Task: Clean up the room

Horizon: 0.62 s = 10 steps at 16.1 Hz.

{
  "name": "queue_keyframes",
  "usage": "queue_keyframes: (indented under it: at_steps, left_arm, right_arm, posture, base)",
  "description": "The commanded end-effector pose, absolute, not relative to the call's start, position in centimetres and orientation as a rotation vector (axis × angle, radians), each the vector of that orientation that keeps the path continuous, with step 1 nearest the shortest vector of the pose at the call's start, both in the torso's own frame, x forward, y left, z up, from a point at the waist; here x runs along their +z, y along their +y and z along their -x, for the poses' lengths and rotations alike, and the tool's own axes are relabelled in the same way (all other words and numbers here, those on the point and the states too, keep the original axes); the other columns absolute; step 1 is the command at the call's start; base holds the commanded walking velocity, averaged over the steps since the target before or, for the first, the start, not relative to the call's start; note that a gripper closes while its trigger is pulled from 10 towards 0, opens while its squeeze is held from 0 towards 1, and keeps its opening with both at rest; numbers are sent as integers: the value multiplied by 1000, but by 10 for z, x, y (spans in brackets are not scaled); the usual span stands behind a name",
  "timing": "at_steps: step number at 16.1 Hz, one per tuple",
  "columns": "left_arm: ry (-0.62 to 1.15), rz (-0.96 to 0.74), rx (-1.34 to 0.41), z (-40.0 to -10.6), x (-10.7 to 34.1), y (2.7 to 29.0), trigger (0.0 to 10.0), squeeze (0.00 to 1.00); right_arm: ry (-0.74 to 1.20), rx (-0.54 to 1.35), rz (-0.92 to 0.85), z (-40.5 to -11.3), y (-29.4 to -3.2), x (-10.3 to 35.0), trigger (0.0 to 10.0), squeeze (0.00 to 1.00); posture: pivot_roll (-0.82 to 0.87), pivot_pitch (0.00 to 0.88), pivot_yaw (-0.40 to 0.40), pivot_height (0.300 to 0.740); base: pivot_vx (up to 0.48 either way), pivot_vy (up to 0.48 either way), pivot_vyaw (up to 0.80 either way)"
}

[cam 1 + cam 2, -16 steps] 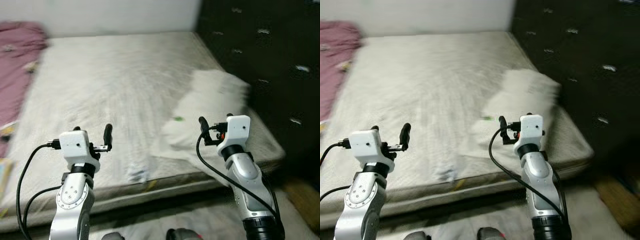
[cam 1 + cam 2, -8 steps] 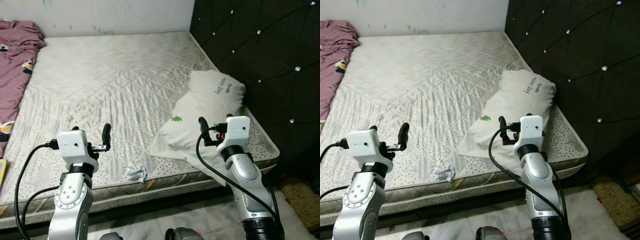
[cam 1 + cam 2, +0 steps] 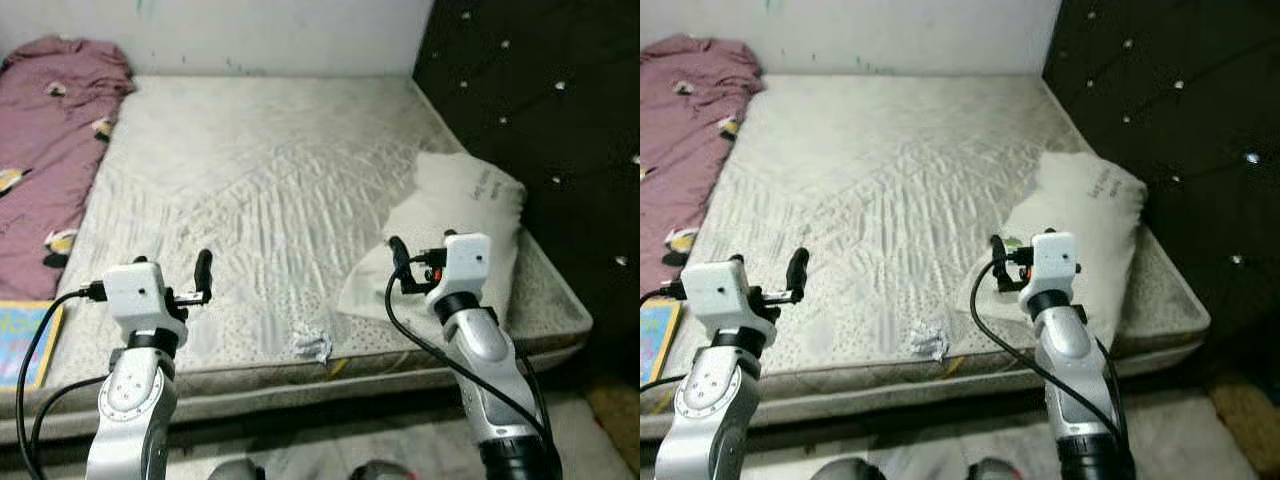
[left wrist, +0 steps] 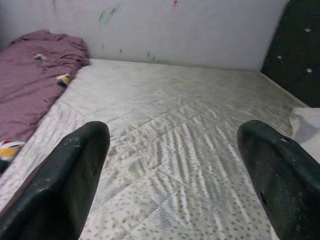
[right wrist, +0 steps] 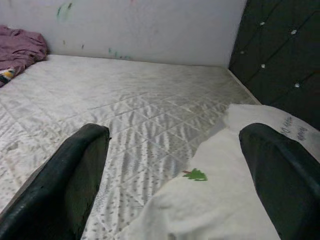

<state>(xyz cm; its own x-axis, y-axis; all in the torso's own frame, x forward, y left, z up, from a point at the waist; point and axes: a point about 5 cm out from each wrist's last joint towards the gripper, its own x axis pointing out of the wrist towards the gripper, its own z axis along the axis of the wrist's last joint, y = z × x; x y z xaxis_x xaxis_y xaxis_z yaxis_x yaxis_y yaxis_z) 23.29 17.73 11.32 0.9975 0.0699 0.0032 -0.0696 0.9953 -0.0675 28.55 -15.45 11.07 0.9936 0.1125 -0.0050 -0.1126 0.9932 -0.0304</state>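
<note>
Left gripper [image 4: 172, 170] is held over the near edge of the mattress [image 3: 260, 190], fingers spread wide, nothing between them. A book [image 3: 25, 340] at the far left is cut off by the frame. A purple blanket [image 3: 45, 150] is bunched along the left side. A crumpled paper [image 3: 311, 345] is seen at the front edge, between the arms. Right gripper [image 5: 175, 175] is raised just before the pillow [image 3: 470, 225], fingers also spread. The dark headboard [image 3: 540, 120] is at right.
</note>
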Motion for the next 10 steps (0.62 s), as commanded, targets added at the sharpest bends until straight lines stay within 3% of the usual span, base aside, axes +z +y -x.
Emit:
queue_keyframes:
  at_steps: [1, 10]
  left_arm:
    - [-18, 66, 50, -234, 116, 172, 10000, 0]
    - [-31, 71, 26, -233, 117, 169, 10000, 0]
  right_arm:
    - [0, 85, 39, -286, -163, 113, 10000, 0]
    - [16, 77, 14, -286, -163, 111, 10000, 0]
  posture:
    - [60, 38, -33, 740]
    - [58, 41, -36, 740]
  base:
    - [0, 435, 0]
    - [0, 0, 0]
